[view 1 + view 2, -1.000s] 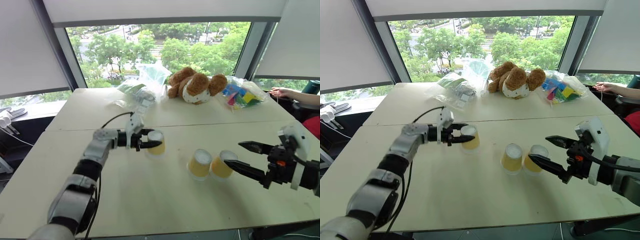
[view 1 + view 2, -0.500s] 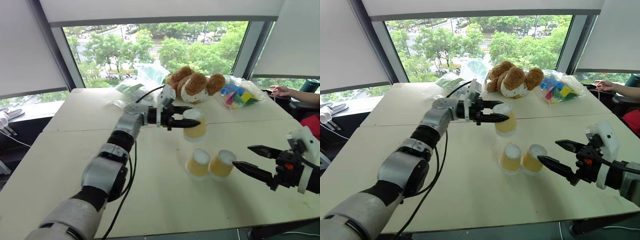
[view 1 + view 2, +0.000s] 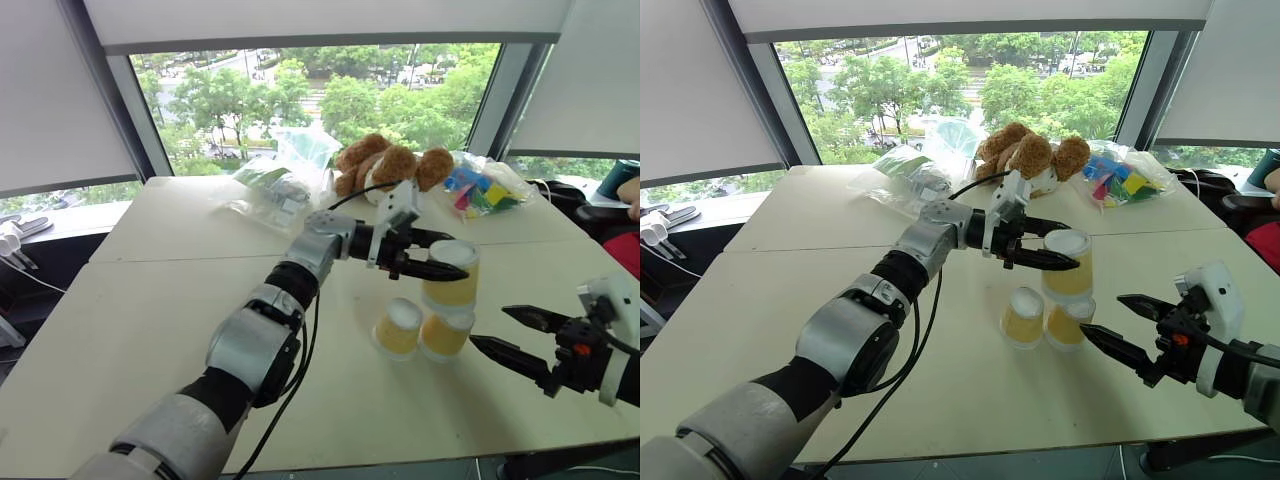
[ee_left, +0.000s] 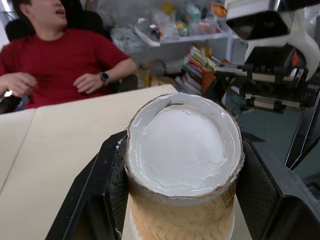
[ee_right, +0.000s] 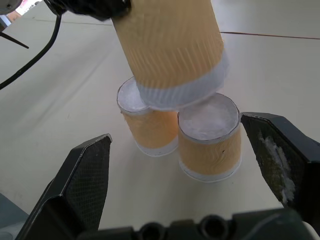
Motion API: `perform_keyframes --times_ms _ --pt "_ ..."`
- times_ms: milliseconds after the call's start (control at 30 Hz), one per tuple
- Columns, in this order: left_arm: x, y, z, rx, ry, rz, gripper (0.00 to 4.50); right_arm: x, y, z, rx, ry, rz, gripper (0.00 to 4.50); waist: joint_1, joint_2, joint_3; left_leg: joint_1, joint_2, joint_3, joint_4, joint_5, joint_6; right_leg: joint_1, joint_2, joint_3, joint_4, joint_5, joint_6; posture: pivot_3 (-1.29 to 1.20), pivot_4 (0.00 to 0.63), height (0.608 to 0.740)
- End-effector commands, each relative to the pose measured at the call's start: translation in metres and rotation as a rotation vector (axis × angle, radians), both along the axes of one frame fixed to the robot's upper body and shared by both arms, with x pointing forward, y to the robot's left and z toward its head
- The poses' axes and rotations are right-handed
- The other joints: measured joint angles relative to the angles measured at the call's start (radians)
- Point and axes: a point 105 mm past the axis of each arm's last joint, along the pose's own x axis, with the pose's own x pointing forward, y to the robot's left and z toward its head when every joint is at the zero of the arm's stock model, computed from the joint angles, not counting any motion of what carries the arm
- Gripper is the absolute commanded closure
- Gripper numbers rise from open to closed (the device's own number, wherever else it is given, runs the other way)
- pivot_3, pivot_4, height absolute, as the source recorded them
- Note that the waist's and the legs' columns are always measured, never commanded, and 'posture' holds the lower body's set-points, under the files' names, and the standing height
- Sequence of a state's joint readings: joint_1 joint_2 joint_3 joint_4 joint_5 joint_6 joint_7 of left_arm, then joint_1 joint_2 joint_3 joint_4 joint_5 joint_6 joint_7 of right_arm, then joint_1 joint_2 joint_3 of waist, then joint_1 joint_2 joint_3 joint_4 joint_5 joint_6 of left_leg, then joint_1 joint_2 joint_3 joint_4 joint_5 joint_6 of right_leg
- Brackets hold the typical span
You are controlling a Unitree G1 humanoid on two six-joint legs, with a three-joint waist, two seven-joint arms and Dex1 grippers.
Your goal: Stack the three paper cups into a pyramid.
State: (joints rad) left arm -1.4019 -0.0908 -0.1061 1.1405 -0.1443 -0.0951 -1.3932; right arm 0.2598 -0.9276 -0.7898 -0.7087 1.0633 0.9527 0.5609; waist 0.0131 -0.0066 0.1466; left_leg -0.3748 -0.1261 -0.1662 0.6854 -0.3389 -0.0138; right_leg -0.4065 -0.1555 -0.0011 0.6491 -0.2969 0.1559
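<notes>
Fingers of the left gripper point(image 3: 452, 263) are clamped on one upturned paper cup point(image 3: 452, 276), which has been carried from the desk's left-centre, a second ago, to a raised position above the two base cups point(image 3: 420, 328). Fingers of the right gripper point(image 3: 502, 331) are spread wide, grasping nothing, just beside that pair. Three cups are counted: one held, two standing side by side on the desk point(image 3: 150, 310). One teddy bear point(image 3: 385, 167) is seen at the far edge.

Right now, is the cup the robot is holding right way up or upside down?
Upside down. The held paper cup shows its closed white base on top, its wider rim below, gripped by the left gripper above the two table cups.
</notes>
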Motion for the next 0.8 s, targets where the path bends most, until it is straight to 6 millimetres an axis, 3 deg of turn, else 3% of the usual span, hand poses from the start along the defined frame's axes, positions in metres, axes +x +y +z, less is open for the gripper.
perform_keyframes --times_ms 33,367,800 --pt "-0.005 -0.006 0.0 0.043 -0.102 -0.03 2.21 -0.002 0.0 0.012 -0.021 -0.069 -0.01 0.0 0.0 0.0 0.0 0.0 0.0 0.0 0.0 0.0 0.0 0.0 0.0 0.0 0.0 0.0 0.0 0.0 0.15 0.74" --pt "-0.003 -0.006 -0.013 0.079 -0.169 -0.015 2.21 -0.002 0.001 0.011 -0.013 -0.084 -0.027 0.0 0.0 0.0 0.0 0.0 0.0 0.0 0.0 0.0 0.0 0.0 0.0 0.0 0.0 0.0 0.0 0.0 0.15 0.74" --pt "-0.002 -0.007 -0.006 0.054 -0.166 -0.002 2.21 0.002 0.003 0.01 -0.011 -0.091 -0.028 0.0 0.0 0.0 0.0 0.0 0.0 0.0 0.0 0.0 0.0 0.001 0.0 0.0 0.0 0.0 0.0 0.0 0.15 0.74"
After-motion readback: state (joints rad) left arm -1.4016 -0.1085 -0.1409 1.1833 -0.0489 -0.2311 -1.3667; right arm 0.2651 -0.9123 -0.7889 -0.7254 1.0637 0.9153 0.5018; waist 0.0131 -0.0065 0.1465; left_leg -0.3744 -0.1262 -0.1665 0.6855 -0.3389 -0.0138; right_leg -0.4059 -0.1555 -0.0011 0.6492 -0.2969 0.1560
